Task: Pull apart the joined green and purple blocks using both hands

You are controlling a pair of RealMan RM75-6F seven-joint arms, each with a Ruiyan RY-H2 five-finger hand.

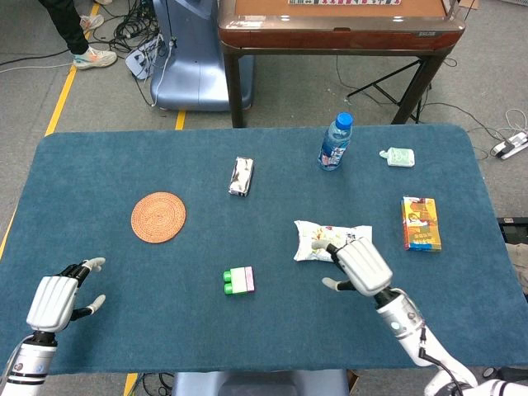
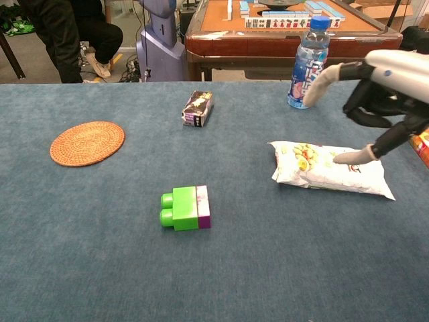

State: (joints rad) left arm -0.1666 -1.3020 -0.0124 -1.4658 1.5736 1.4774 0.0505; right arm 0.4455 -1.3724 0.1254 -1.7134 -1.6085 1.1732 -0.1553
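The joined green and purple blocks [image 1: 238,281] [image 2: 186,208] lie flat on the blue table, green half with its studs to the left, purple half to the right. My right hand [image 1: 356,266] [image 2: 380,100] hovers open over the snack bag, well right of the blocks, fingers spread, holding nothing. My left hand [image 1: 56,299] hovers open at the table's near left corner, far left of the blocks; the chest view does not show it.
A white snack bag [image 1: 315,239] [image 2: 332,169] lies right of the blocks. A woven coaster [image 1: 158,216] [image 2: 88,142], a foil packet [image 1: 241,176] [image 2: 198,108], a water bottle [image 1: 334,142] [image 2: 308,62], a small white-green item [image 1: 398,157] and an orange box [image 1: 420,223] stand further off.
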